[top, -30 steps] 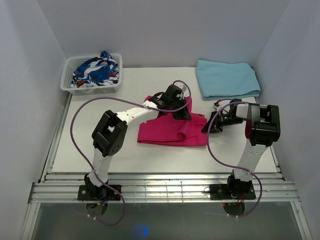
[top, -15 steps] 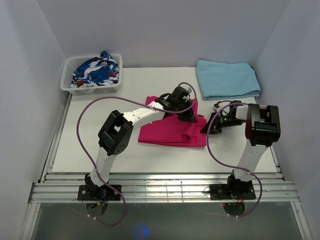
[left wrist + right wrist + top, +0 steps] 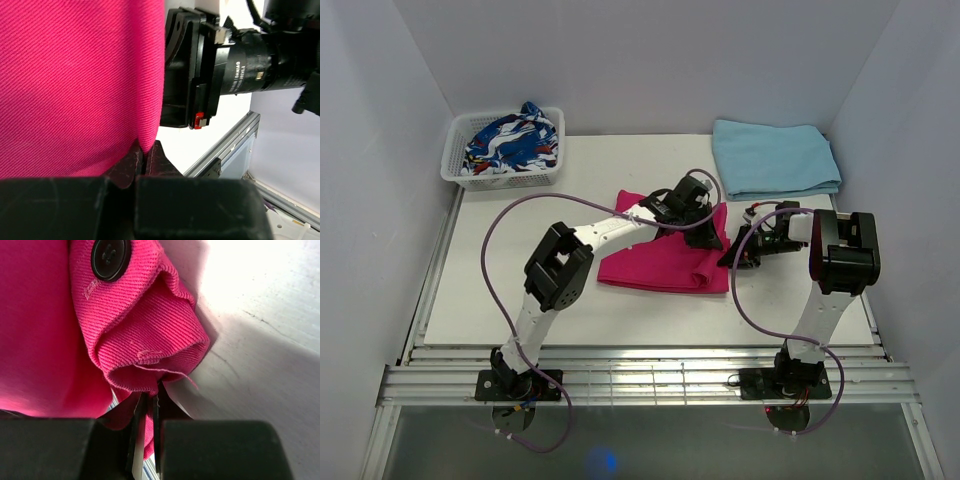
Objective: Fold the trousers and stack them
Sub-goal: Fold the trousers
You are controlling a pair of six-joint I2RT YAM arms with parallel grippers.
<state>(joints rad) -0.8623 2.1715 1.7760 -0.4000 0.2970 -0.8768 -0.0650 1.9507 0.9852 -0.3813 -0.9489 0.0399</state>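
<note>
The magenta-pink trousers lie folded in the middle of the table. My left gripper is about halfway along their right edge and is shut on a fold of the fabric; the cloth edge runs down between its fingers. My right gripper is at the trousers' right edge, close beside the left one. It is shut on the bunched waistband, which carries a dark button. The right wrist's camera body shows close by in the left wrist view.
A light blue folded cloth lies at the back right. A white basket with a blue-white-red patterned garment stands at the back left. The table's front rails run along the near edge.
Only the left gripper has moved to the right with the trousers' right edge in it; the left arm has stretched further over the fabric, and the fabric has shifted slightly right.
</note>
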